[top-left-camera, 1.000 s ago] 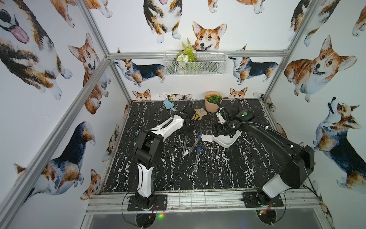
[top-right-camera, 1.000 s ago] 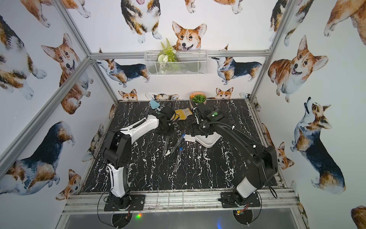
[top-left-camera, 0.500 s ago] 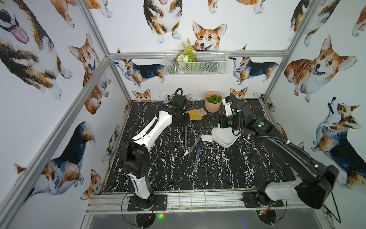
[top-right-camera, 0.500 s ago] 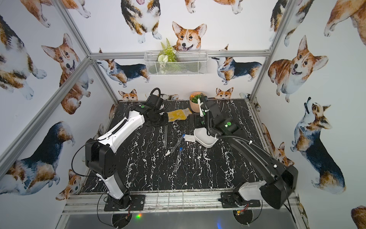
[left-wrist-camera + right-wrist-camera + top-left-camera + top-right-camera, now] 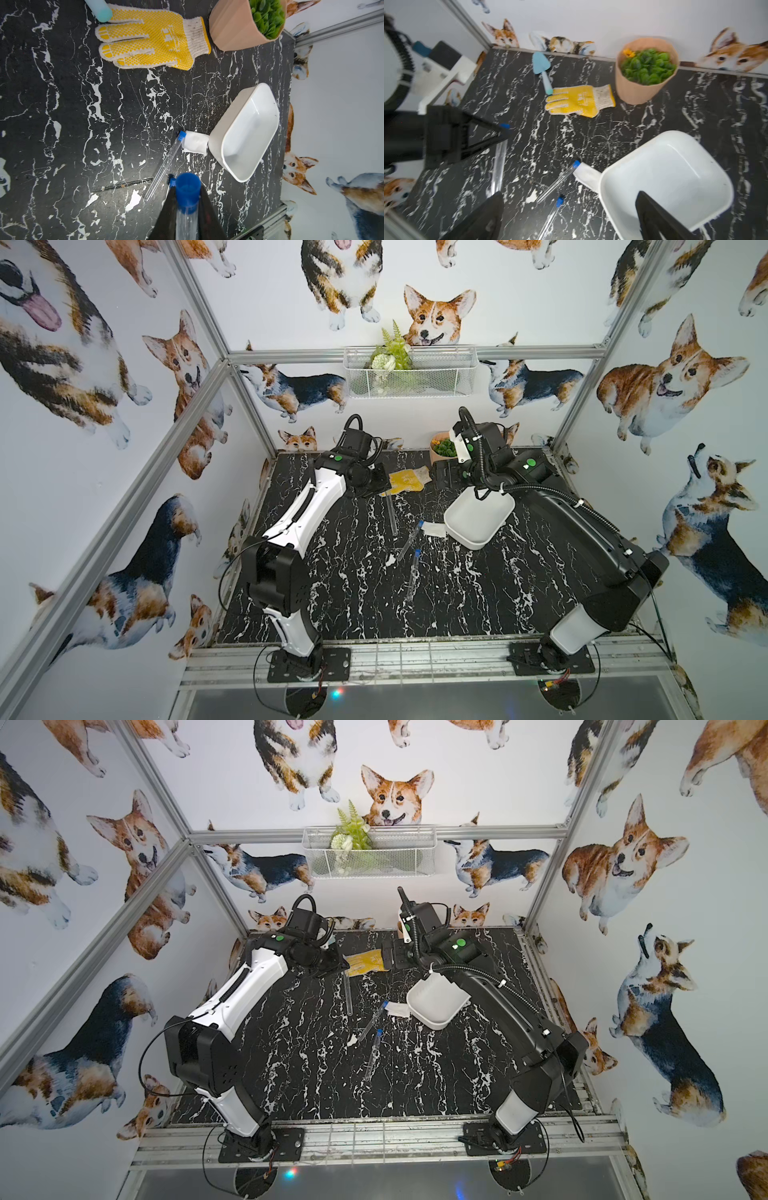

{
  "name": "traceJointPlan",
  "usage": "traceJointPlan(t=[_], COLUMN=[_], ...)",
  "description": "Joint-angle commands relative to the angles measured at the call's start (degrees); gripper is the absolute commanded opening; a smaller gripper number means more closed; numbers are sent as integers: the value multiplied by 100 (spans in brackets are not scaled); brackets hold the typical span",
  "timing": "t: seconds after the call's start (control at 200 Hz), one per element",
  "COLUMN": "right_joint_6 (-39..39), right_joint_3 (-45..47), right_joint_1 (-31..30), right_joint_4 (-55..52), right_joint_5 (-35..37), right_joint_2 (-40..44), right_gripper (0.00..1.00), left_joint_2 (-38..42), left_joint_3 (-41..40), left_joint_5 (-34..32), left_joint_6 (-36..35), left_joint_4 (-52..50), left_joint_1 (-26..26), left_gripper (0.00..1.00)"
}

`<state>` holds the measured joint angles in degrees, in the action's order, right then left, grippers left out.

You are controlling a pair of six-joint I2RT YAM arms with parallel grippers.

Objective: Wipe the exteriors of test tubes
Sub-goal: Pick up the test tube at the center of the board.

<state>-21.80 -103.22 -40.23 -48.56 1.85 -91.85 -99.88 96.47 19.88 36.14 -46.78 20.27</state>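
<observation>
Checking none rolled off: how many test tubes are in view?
3. The held tube hangs in the shut left gripper; the middle tube lies on the table, cap beside the white wipe; the front tube lies nearer the arm bases. None appears hidden.

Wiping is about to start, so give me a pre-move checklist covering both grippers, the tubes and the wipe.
1. Grip: left gripper shut on the held tube at its capped end: ok.
2. Free hand: right gripper open and empty: ok.
3. Wipe picked up: not ok; the white wipe lies on the table against the white tray.
4. Wipe free to lift: cannot tell; the nearer lying tube has its cap right beside it.
5. Clearance: the other lying tube lies apart from both grippers: ok.
</observation>
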Motion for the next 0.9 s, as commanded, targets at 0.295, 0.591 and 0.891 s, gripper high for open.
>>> traceJointPlan(t=[0.295,0.591,0.891], right_joint_6=[-1560,-2196,-2280], right_joint_3=[1295,1422,1623], right_joint_1=[-95,-92,-91], right_joint_4=[1720,2659,2700], right_joint_5=[-2993,-3646,-3752], right_joint_2=[-50,-460,-424], right_gripper=[60,56,40], left_joint_2=[119,189,310], left_joint_3=[8,-11,-202], left_joint_5=[1421,1791,1843], left_joint_6=[806,735,851], left_joint_4=[1143,1191,1503], left_joint_1=[-133,-130,-129], left_gripper=[12,12,12])
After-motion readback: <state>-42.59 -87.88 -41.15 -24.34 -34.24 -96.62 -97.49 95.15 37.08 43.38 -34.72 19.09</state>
